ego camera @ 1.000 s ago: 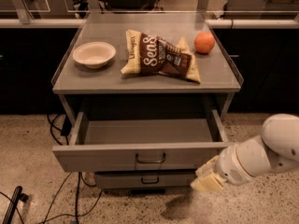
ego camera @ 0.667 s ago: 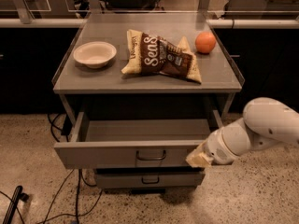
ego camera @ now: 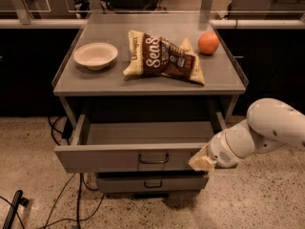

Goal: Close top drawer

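The top drawer [ego camera: 119, 157] is a wide shallow grey metal drawer, pulled well out of the cabinet, and I see nothing in it. Its small dark bar handle [ego camera: 153, 159] sits mid-front. My gripper [ego camera: 202, 162] comes in from the right on a white arm [ego camera: 267, 132] and is against the right end of the drawer's front panel. A lower grey drawer [ego camera: 151, 183] sits shut beneath it.
On the cabinet top [ego camera: 95, 82] lie a white bowl [ego camera: 96, 55], a brown chip bag [ego camera: 164, 57] and an orange [ego camera: 208, 43]. Black cables [ego camera: 71, 204] trail on the speckled floor at the lower left. A dark counter runs behind the cabinet.
My arm has moved left and in from the lower right, bringing the gripper to the right end of the top drawer's front. The drawer stays about as far open.
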Controlling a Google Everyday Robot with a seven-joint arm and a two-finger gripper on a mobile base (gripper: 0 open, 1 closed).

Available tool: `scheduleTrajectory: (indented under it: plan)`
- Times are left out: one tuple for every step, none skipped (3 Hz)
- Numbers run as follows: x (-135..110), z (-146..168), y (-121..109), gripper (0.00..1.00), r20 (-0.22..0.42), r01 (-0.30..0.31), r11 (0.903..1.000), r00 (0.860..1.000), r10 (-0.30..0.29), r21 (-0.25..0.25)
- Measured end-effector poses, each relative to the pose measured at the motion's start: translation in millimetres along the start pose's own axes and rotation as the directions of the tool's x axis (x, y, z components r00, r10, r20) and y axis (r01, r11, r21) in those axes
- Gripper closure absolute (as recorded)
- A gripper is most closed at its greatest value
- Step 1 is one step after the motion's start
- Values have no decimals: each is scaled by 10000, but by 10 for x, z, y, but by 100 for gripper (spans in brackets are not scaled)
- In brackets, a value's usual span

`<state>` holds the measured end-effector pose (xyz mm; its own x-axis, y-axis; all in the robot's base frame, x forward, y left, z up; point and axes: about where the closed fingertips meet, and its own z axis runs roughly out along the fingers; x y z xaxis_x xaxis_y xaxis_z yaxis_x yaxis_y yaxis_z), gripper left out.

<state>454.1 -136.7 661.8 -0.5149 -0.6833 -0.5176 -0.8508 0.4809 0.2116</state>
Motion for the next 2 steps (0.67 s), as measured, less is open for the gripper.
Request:
scheduleTrajectory:
  plan:
    - [42,4,52,25,73,-47,9997,10000,49,-224]
    - [-1,73,12,2,78,103,9984,9999,-99,-552]
